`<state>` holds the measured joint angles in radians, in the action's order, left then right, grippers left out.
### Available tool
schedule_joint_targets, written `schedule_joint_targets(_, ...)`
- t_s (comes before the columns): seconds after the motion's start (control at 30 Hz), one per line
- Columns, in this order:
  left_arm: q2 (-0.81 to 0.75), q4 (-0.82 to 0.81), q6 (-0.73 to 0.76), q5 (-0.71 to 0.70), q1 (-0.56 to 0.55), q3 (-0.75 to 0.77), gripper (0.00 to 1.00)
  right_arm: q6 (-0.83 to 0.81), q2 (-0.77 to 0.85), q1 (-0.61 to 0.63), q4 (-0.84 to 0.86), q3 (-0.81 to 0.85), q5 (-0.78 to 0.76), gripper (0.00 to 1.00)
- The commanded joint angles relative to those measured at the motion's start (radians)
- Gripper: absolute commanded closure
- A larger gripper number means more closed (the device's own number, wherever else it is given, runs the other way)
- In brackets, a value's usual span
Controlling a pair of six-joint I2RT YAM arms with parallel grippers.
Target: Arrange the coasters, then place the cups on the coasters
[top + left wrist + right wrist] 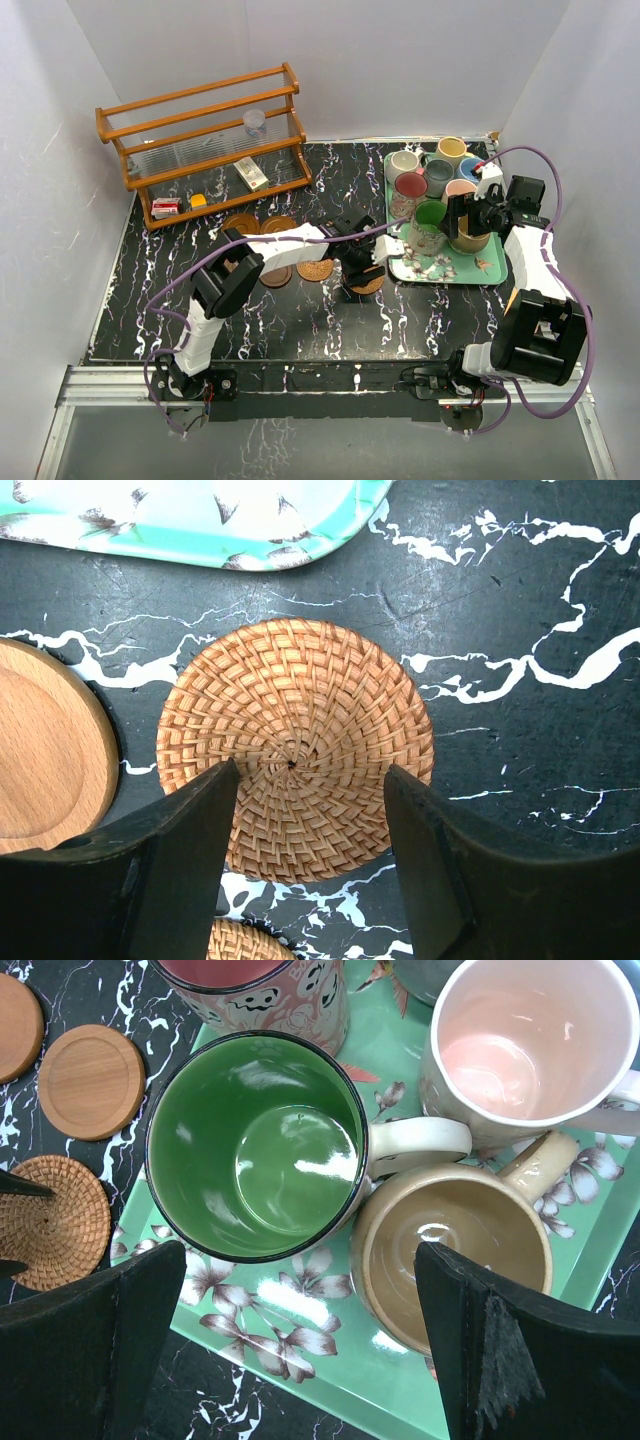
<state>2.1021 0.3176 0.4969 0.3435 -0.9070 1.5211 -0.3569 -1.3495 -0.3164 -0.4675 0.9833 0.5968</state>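
A tan wicker coaster [295,745] lies flat on the black marbled table, right below my left gripper [310,768], which is open with a finger over each side of it. The edge of a second wicker coaster [245,942] shows just nearer, and a wood coaster [40,750] lies to the left. From above, more wood coasters [315,268] [276,276] [240,222] lie left of my left gripper [362,270]. My right gripper [300,1250] hangs open over the green tray [300,1310], above the green cup [255,1145] and tan cup [455,1250]. Pink [530,1040] and maroon [255,990] cups stand behind.
The tray [495,268] at the right also carries cream [404,160], yellow [451,148], blue [470,167] and grey-blue [438,175] cups. A wooden rack [200,140] at the back left holds a clear plastic cup [255,122] and small boxes. White walls enclose the table.
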Motion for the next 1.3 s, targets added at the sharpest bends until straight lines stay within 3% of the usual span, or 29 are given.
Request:
schedule_joint_targets(0.0, -0.038, 0.018, 0.009, -0.027, 0.005, -0.034, 0.41, 0.001, -0.001, -0.007, 0.027, 0.019, -0.002, 0.02)
schedule_joint_targets(0.67, -0.090, 0.010, 0.003, -0.030, 0.020, -0.037, 0.40, 0.003, -0.005, -0.007, 0.029, 0.018, -0.002, 0.02)
schedule_joint_targets(1.07, -0.067, 0.042, -0.089, 0.049, 0.015, 0.160, 0.19, 0.003, -0.012, -0.007, 0.030, 0.016, -0.009, 0.02)
schedule_joint_targets(1.27, -0.192, 0.051, -0.055, 0.015, 0.019, 0.050, 0.17, 0.003, -0.014, -0.007, 0.029, 0.016, -0.007, 0.02)
